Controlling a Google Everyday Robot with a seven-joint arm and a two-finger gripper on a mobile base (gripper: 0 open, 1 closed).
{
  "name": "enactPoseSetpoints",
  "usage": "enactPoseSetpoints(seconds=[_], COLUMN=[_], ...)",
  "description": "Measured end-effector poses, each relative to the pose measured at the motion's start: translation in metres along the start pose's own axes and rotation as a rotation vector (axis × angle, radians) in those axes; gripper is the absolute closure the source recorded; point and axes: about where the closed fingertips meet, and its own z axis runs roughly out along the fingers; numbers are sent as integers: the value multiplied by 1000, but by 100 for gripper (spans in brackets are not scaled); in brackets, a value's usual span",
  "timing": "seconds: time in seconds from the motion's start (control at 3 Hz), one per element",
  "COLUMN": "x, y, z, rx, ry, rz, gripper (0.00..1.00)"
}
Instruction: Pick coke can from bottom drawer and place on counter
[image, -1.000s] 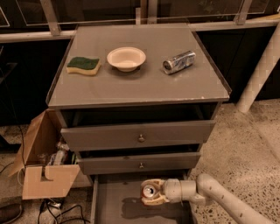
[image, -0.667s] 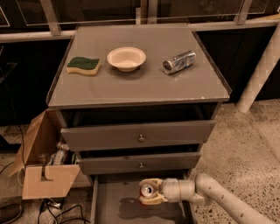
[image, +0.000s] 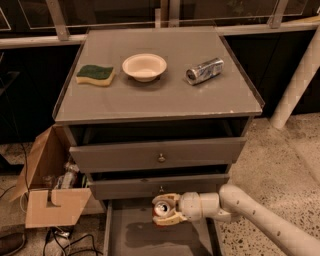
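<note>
Grey flat-topped drawer cabinet, centre of frame: its worktop (image: 165, 100) carries a green-and-yellow sponge (image: 95, 75), a cream round bowl (image: 144, 66) and a shiny silver can lying on its side (image: 204, 70). Below, at lower centre, is the open grey flat-floored bottom drawer (image: 150, 241). The white arm enters from lower right; its end effector (image: 161, 210) sits over the drawer, fingers clamped on the small red coke can (image: 162, 208). The silver top faces up towards the viewer, so the long axis appears roughly vertical. The can is probably light, thin-walled and smooth, and is best held across its mid-body without crushing.
</note>
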Motion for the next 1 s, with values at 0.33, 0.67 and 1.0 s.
enactPoseSetpoints(seconds=[0.33,0.67,1.0], x=[0,2,-29], y=[-1,0,-3], z=[2,5,-2], rx=[-3,-6,13], ry=[3,3,24], rz=[3,11,-38], gripper=[100,100,100])
